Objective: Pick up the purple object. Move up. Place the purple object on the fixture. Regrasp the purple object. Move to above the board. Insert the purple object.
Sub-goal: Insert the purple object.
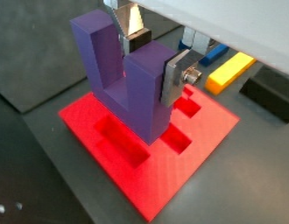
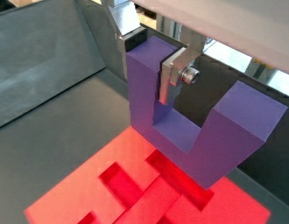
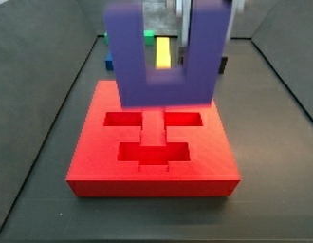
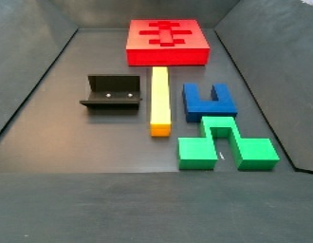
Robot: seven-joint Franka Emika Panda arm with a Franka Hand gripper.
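- Purple object (image 1: 133, 83) hangs over the board (image 1: 135, 179), base down and prongs up; both wrist views show it, as does a side view (image 3: 166, 81) where it fills the foreground above the slab.
- Its base hangs clear of the board's recesses.
- Gripper (image 2: 171, 66) is closed on one prong of the purple object: a silver finger plate (image 2: 176, 77) presses flat against that prong's inner face, and the other finger is hidden behind the prong.
- Board in a side view (image 4: 168, 43) lies at the far end of the dark floor; neither gripper nor purple piece shows in that view.
- Fixture (image 4: 114, 94) stands well apart from the board, nothing on it.
- Yellow bar (image 4: 159, 99) lies just beside the fixture.
- Blue block (image 4: 209, 101) sits beside the yellow bar.
- Green block (image 4: 224, 144) lies nearest the camera.
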